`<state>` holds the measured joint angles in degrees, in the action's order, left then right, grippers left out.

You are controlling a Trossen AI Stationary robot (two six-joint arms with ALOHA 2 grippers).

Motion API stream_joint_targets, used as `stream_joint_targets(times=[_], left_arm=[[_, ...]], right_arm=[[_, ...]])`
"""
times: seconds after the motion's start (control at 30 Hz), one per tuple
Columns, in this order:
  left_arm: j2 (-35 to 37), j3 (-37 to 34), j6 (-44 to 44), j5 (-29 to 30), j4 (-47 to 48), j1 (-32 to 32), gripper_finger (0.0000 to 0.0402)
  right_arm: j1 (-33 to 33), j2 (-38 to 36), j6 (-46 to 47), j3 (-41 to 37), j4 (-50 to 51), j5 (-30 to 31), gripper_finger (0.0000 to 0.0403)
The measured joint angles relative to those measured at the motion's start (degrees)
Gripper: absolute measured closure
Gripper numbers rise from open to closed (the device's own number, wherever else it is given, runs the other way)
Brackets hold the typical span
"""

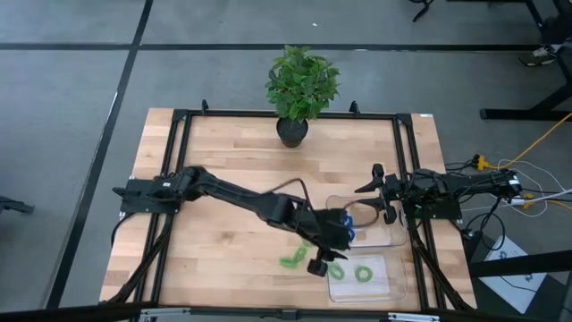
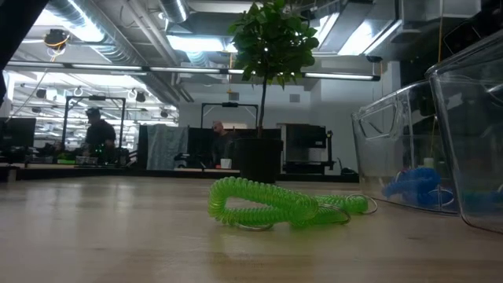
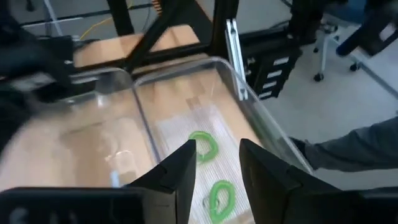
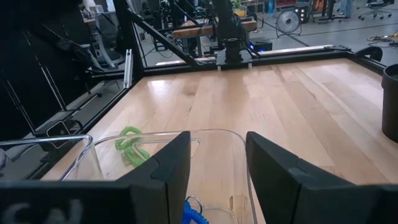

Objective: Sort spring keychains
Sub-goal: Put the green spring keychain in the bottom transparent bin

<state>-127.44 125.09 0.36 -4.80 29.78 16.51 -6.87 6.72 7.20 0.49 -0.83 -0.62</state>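
Some green spring keychains lie loose on the wood near the table's near edge; they are the green coils in the low view. Two more green ones lie on the floor of the near clear tray. Blue keychains lie in the far clear tray. My left gripper hangs open and empty over the near tray's left end. My right gripper waits open at the far tray's right side.
A potted plant stands at the middle of the far edge. Black frame rails run along the table's sides. Bare wood lies left of the trays. A person's sleeve shows beyond the table in the left wrist view.
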Motion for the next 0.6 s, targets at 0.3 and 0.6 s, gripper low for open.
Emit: stream_joint_targets(times=[0.3, 0.6], left_arm=[[14.01, 1.97, 3.01, 7.52, 17.00, -0.09, 0.0283], [26.16, 1.98, 4.94, 14.49, 20.09, -0.22, 0.0283]], right_arm=[[0.00, 0.00, -0.02, 0.00, -0.02, -0.02, 0.0249], [-0.01, 0.01, 0.00, 0.01, -0.01, -0.02, 0.0249]])
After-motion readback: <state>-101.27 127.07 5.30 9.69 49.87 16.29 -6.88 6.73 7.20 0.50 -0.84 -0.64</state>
